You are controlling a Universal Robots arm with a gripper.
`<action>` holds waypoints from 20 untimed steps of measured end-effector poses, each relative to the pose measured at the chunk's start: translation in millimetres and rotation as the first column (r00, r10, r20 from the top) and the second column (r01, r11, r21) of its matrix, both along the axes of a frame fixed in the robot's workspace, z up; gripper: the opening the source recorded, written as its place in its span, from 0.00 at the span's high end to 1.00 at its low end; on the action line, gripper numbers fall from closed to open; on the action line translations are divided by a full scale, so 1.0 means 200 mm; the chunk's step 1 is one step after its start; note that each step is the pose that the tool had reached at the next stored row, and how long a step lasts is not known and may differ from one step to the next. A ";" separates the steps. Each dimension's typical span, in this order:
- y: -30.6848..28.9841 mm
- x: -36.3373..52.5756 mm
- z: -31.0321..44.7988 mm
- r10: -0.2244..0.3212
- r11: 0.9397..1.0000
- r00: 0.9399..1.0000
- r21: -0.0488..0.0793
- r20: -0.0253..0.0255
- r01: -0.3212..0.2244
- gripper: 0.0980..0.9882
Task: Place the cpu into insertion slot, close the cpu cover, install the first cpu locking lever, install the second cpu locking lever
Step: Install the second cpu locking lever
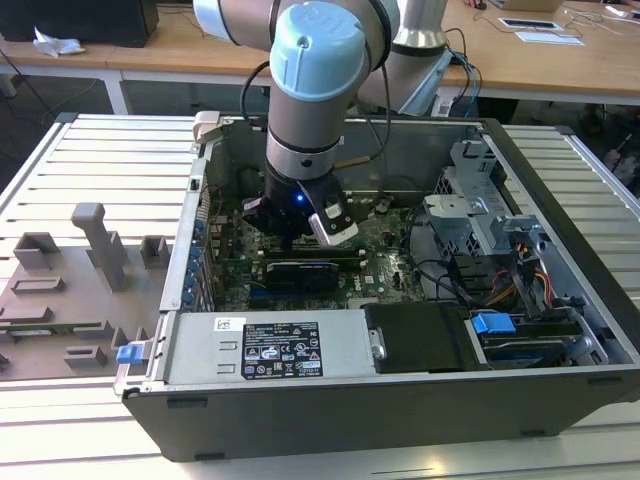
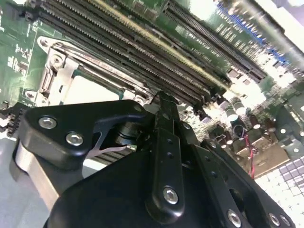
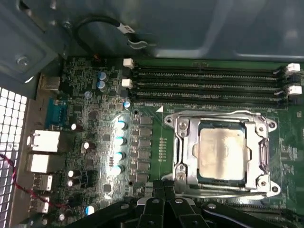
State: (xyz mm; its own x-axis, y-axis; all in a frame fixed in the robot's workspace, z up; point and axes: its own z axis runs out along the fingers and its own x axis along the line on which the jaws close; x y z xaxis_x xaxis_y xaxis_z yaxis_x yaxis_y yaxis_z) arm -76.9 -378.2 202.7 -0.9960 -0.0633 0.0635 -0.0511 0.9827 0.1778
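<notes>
So the cpu (image 3: 222, 153) is already sitting in the insertion slot (image 3: 183, 124) with the cpu cover (image 3: 187, 159) down; exterior view has the gripper (image 1: 290, 240) at the case's (image 1: 400, 400) 12 o'clock; the jaws are shut.

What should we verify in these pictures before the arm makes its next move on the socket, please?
1. The cpu lies in the insertion slot: ok.
2. The cpu cover is down around the cpu: ok.
3. Both locking levers latched: cannot tell.
4. The gripper sits beside the slot's edge, nothing held: ok.
5. Jaws open or shut: shut.
6. The memory slots stand apart from the socket: ok.
</notes>
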 end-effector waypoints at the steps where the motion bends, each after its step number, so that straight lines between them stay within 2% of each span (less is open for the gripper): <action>1: 0.031 0.000 -0.017 0.008 1.000 1.000 0.000 0.000 -0.008 0.99; 2: 0.040 0.000 -0.021 0.013 1.000 1.000 0.001 0.000 -0.013 0.99; 4: 0.017 -0.002 -0.022 0.015 1.000 1.000 0.002 0.001 -0.015 0.99; 6: 0.010 -0.002 -0.021 0.015 1.000 1.000 0.006 0.001 -0.015 0.99; 7: 0.010 -0.002 -0.012 0.016 1.000 1.000 0.007 0.002 -0.016 0.99; 8: 0.013 -0.001 0.050 0.016 1.000 1.000 0.007 0.002 -0.016 0.99; 9: 0.015 0.000 0.075 0.016 1.000 1.000 0.007 0.002 -0.016 0.99; 10: 0.019 0.016 0.075 0.016 1.000 1.000 0.007 0.001 -0.016 0.99; 11: 0.022 0.041 0.076 0.016 1.000 1.000 0.007 -0.001 -0.016 0.99; 13: 0.030 0.084 0.074 0.016 1.000 1.000 0.007 -0.008 -0.016 0.99; 15: 0.038 0.132 0.069 0.016 1.000 1.000 0.007 -0.018 -0.016 0.99; 17: 0.050 0.223 0.055 0.016 1.000 0.999 0.008 -0.040 -0.016 0.99; 18: 0.065 0.294 0.047 0.016 1.000 0.999 0.006 -0.052 -0.016 0.99; 20: 0.097 0.320 0.047 0.014 1.000 0.998 -0.021 -0.054 -0.015 0.99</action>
State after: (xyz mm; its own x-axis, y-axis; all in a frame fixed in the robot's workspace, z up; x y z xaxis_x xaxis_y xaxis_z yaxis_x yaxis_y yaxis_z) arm -13.0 -358.8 212.2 -0.9901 -0.0761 0.1181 -0.0567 0.9856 0.1591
